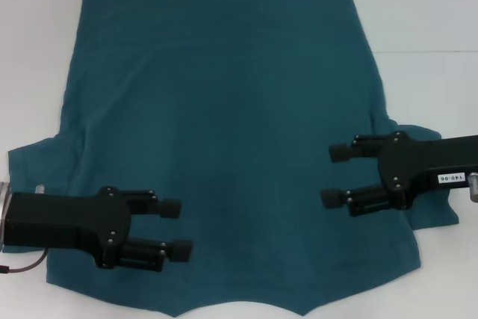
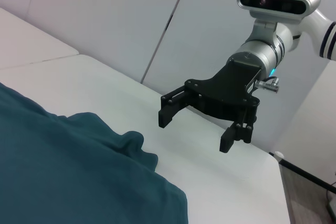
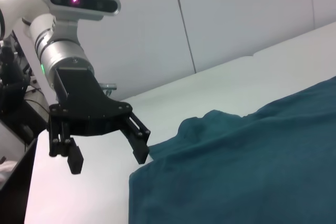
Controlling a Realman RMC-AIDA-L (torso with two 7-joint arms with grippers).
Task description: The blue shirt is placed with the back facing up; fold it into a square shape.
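The blue shirt [image 1: 224, 125] lies spread flat on the white table [image 1: 426, 5] with its plain back up and both sleeves out at the sides. My left gripper [image 1: 185, 229] is open and empty over the shirt's near left part, its fingers pointing inward. My right gripper [image 1: 329, 175] is open and empty over the shirt's right side near the sleeve, its fingers pointing inward. The left wrist view shows the right gripper [image 2: 194, 134] held above the table beside the shirt [image 2: 63, 171]. The right wrist view shows the left gripper [image 3: 109, 161] raised by the shirt's edge [image 3: 247, 171].
The shirt covers most of the table in the head view; bare white table shows at the far corners and along both sides. White wall panels [image 2: 105, 19] stand behind the table. A thin cable [image 1: 22, 265] hangs by the left arm.
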